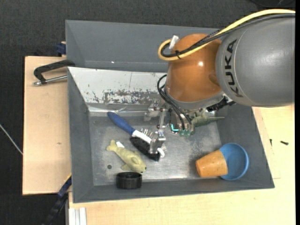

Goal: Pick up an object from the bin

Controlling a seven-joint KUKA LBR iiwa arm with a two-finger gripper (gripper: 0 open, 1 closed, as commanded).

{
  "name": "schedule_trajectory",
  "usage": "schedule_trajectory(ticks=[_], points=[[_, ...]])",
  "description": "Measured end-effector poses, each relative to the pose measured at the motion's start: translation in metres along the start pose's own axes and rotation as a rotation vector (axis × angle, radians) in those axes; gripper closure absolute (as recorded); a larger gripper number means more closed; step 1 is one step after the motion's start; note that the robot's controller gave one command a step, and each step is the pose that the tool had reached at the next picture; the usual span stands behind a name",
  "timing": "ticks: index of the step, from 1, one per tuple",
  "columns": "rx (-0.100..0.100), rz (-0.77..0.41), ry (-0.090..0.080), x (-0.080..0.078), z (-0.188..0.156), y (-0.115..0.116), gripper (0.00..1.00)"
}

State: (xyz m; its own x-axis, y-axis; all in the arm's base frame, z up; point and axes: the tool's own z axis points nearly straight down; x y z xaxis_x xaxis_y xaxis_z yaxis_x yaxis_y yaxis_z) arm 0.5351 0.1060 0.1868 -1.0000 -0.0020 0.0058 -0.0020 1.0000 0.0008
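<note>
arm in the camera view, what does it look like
The arm is a grey rounded link with black KUKA lettering. An orange domed cover sits at its wrist, a yellow cable loops over it, black cables run beneath, and the gripper is small metal.
</note>
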Motion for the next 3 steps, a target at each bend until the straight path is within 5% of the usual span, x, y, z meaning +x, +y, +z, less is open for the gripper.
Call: schedule_trajectory(ticks=[1,2,3], points=[[-0.001,-0.288,-0.008,-0.017,0.113,-0.009,0.0],[0.0,-0.285,-0.016,-0.019,0.111,-0.009,1.0],[0.001,-0.331,-0.019,-0.031,-0.029,-0.002,1.0]])
